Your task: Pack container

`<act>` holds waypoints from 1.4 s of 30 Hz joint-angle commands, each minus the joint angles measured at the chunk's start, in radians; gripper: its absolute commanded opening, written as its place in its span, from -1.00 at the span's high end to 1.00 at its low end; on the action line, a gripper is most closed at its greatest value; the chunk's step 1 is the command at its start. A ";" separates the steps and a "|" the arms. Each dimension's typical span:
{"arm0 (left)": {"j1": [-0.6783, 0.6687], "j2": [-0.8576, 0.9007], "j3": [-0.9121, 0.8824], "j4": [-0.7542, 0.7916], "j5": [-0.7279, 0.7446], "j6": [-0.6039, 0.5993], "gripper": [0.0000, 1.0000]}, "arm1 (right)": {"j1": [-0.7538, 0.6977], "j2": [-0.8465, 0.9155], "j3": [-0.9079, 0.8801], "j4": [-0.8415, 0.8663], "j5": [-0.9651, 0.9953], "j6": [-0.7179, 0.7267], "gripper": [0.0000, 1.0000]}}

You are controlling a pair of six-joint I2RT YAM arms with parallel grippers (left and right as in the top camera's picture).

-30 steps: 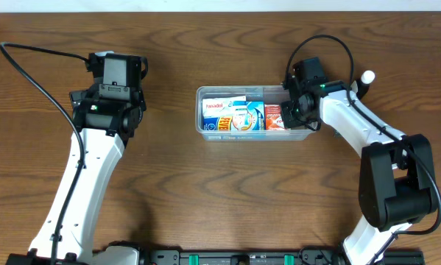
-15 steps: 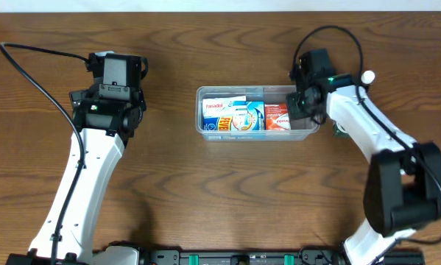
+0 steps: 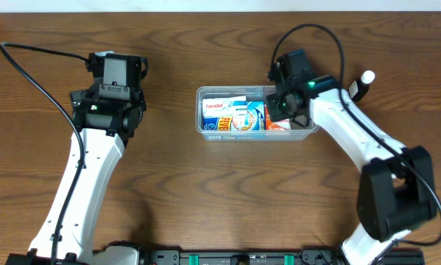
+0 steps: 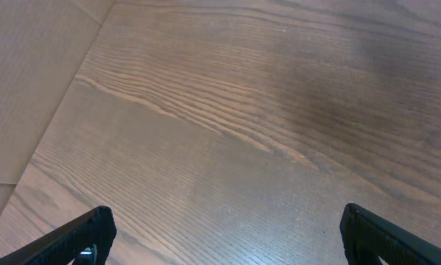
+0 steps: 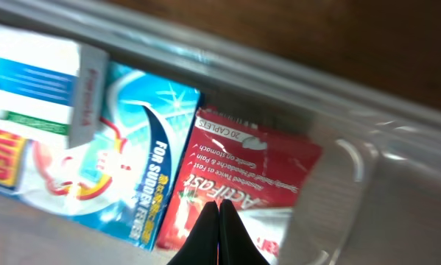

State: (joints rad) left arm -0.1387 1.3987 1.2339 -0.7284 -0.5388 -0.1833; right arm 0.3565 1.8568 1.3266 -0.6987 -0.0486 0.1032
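Note:
The clear plastic container [image 3: 205, 94] sits at the table's centre, holding a blue and white box [image 3: 231, 115] and a red box [image 3: 278, 122]. In the right wrist view the container's rim [image 5: 338, 81] runs across the top, with the blue box [image 5: 124, 147] on the left and the red box [image 5: 242, 169] beside it. My right gripper [image 5: 219, 221] is shut and empty, its tips over the red box; from overhead it [image 3: 279, 110] hovers over the container's right part. My left gripper [image 4: 224, 232] is open and empty over bare wood, far left of the container.
A small white-capped object [image 3: 366, 78] sits right of the container, behind my right arm. A black cable [image 3: 36, 50] trails over the table's left side. The table's edge [image 4: 73, 70] shows in the left wrist view.
My right gripper has swung from the container's right end leftward, and now sits over the red box inside it. The left arm has not moved.

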 commanded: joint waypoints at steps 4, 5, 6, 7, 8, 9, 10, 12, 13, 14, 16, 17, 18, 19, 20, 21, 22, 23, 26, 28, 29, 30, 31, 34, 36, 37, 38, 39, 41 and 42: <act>0.004 0.001 0.007 0.000 -0.022 -0.002 -0.96 | 0.020 0.098 -0.001 0.004 0.077 0.049 0.97; 0.004 0.001 0.007 0.000 -0.022 -0.002 -0.96 | 0.020 0.108 -0.001 0.006 0.077 0.050 0.97; 0.004 0.001 0.007 0.000 -0.022 -0.002 -0.96 | 0.020 0.121 -0.001 0.008 0.077 0.050 0.97; 0.004 0.001 0.007 0.000 -0.022 -0.002 -0.96 | 0.020 0.139 -0.001 0.011 0.077 0.049 0.97; 0.004 0.001 0.007 0.000 -0.022 -0.002 -0.96 | 0.021 0.148 -0.001 0.013 0.077 0.050 0.98; 0.004 0.001 0.007 0.000 -0.022 -0.002 -0.96 | 0.023 0.161 -0.001 0.017 0.074 0.050 0.97; 0.004 0.001 0.007 0.000 -0.022 -0.002 -0.96 | 0.024 0.173 -0.001 0.022 0.074 0.050 0.97; 0.004 0.001 0.007 0.000 -0.022 -0.002 -0.96 | 0.024 0.183 -0.001 0.030 0.070 0.049 0.97; 0.004 0.001 0.007 0.000 -0.022 -0.002 -0.96 | 0.024 0.184 -0.001 0.034 0.070 0.050 0.97; 0.004 0.001 0.007 0.000 -0.022 -0.002 -0.96 | 0.024 0.183 0.000 0.036 0.070 0.049 0.98; 0.004 0.001 0.007 0.000 -0.022 -0.002 -0.96 | 0.024 0.174 0.007 0.036 0.067 0.049 0.97; 0.004 0.002 0.007 0.000 -0.022 -0.002 -0.96 | 0.023 0.166 0.013 0.031 0.067 0.049 0.98; 0.004 0.001 0.007 0.000 -0.022 -0.002 -0.96 | 0.023 0.157 0.021 0.026 0.067 0.049 0.98; 0.004 0.001 0.007 0.000 -0.022 -0.002 -0.96 | 0.022 0.140 0.032 0.015 0.067 0.049 0.98; 0.004 0.001 0.007 0.000 -0.022 -0.002 -0.96 | 0.021 0.127 0.045 0.003 0.068 0.048 0.97; 0.004 0.001 0.007 0.000 -0.022 -0.002 -0.96 | 0.017 0.109 0.061 -0.013 0.068 0.046 0.97; 0.004 0.001 0.007 0.000 -0.022 -0.002 -0.96 | 0.012 0.088 0.083 -0.031 0.068 0.044 0.98; 0.004 0.001 0.007 0.000 -0.022 -0.002 -0.96 | 0.007 0.063 0.106 -0.051 0.068 0.037 0.97; 0.004 0.001 0.007 0.000 -0.022 -0.002 -0.96 | -0.010 -0.014 0.171 -0.111 0.080 0.037 0.92; 0.004 0.001 0.007 0.000 -0.022 -0.002 -0.96 | -0.028 -0.072 0.206 -0.149 0.097 0.038 0.90; 0.004 0.001 0.007 0.000 -0.022 -0.002 -0.96 | -0.038 -0.100 0.217 -0.165 0.111 0.038 0.89; 0.004 0.001 0.007 0.000 -0.022 -0.002 -0.96 | -0.051 -0.132 0.227 -0.182 0.130 0.039 0.88; 0.004 0.001 0.007 0.000 -0.022 -0.002 -0.96 | -0.066 -0.164 0.229 -0.195 0.151 0.039 0.87; 0.004 0.001 0.007 0.000 -0.022 -0.002 -0.96 | -0.125 -0.241 0.229 -0.246 0.205 0.049 0.78; 0.004 0.001 0.007 0.000 -0.022 -0.002 -0.96 | -0.184 -0.283 0.229 -0.293 0.219 0.050 0.74; 0.004 0.001 0.007 0.000 -0.022 -0.002 -0.96 | -0.219 -0.297 0.229 -0.314 0.218 0.050 0.73; 0.004 0.001 0.007 0.000 -0.022 -0.002 -0.96 | -0.245 -0.304 0.229 -0.327 0.218 0.050 0.73; 0.004 0.001 0.007 0.000 -0.022 -0.002 -0.96 | -0.282 -0.310 0.229 -0.343 0.217 0.050 0.70; 0.004 0.001 0.007 0.000 -0.022 -0.002 -0.96 | -0.340 -0.310 0.228 -0.374 0.208 0.050 0.59; 0.004 0.001 0.007 0.000 -0.022 -0.002 -0.96 | -0.368 -0.306 0.226 -0.392 0.203 0.050 0.51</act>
State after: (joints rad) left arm -0.1387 1.3987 1.2339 -0.7288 -0.5388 -0.1833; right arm 0.0509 1.5383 1.5566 -1.0653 0.1394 0.1490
